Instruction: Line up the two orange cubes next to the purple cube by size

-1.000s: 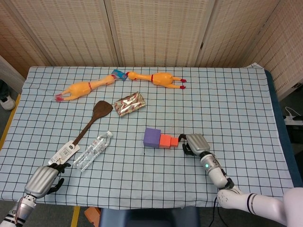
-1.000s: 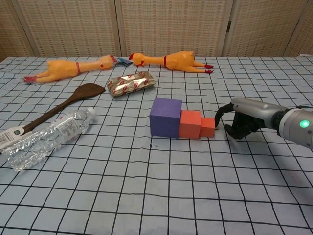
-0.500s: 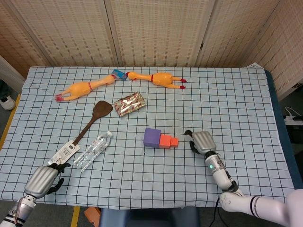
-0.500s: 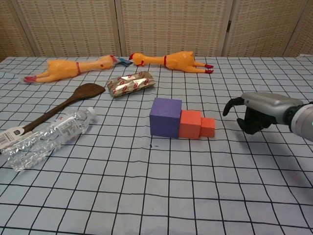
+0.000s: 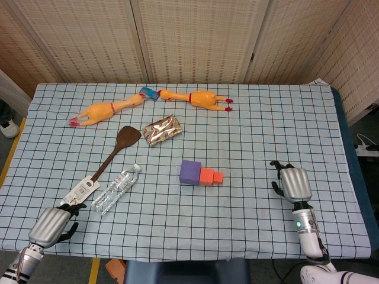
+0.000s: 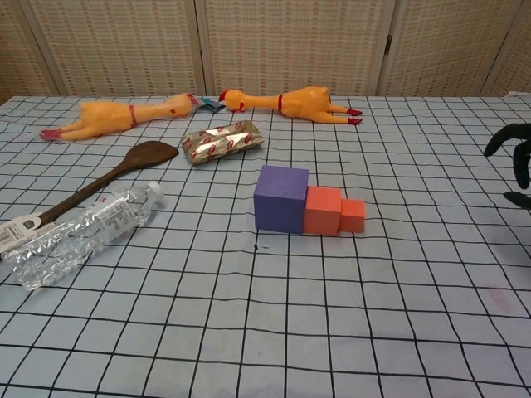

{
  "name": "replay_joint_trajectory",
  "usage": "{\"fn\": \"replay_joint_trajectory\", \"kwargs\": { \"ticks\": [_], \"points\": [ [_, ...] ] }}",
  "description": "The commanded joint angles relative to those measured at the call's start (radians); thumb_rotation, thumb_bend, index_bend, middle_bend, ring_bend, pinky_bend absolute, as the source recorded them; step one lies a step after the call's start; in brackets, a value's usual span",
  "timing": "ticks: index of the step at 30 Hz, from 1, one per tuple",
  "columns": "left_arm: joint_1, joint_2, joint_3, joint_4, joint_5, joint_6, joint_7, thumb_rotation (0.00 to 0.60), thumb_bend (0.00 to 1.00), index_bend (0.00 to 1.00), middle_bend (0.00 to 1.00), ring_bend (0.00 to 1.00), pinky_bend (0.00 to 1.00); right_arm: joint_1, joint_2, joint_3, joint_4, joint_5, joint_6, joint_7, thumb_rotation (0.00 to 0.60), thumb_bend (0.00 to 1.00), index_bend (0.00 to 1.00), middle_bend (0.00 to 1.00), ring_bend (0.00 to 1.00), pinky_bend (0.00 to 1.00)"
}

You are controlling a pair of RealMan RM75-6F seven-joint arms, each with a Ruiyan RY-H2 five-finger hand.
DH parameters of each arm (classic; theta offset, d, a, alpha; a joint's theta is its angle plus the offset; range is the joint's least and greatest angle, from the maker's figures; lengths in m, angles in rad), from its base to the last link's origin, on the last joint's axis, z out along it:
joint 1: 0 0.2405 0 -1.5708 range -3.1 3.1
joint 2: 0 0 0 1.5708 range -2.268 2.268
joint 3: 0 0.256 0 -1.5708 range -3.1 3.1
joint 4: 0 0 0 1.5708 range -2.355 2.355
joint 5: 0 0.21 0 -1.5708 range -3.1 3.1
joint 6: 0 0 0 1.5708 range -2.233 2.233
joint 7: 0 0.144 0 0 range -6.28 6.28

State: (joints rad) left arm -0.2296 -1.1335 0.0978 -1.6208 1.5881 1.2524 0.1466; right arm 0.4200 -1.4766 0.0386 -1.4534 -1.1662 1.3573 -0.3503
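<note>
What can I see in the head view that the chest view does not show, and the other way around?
Only the head view shows the left hand at the table's near left corner, the whole right hand, and the table edges. Only the chest view shows the stepped heights of the purple cube, larger orange cube and smaller orange cube. Both show this touching row, the two rubber chickens, spoon, bottle and foil packet.

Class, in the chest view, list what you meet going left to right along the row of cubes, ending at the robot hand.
Large purple cube → medium orange cube → small orange cube → right robot hand at the frame's edge.
</note>
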Motion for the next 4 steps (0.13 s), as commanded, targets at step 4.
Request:
{"fn": "replay_joint_trajectory", "kwargs": {
  "ticks": [4],
  "points": [
    [-0.002, -0.003, -0.002, -0.001, -0.002, -0.004, 0.007, 0.600, 0.48, 0.28, 0.42, 0.37, 0.61, -0.050, 0.027, -0.009, 0.020, -0.061, 0.027, 0.098, 0.600, 0.17, 0.24, 0.34, 0.23, 0.56]
  ]
}}
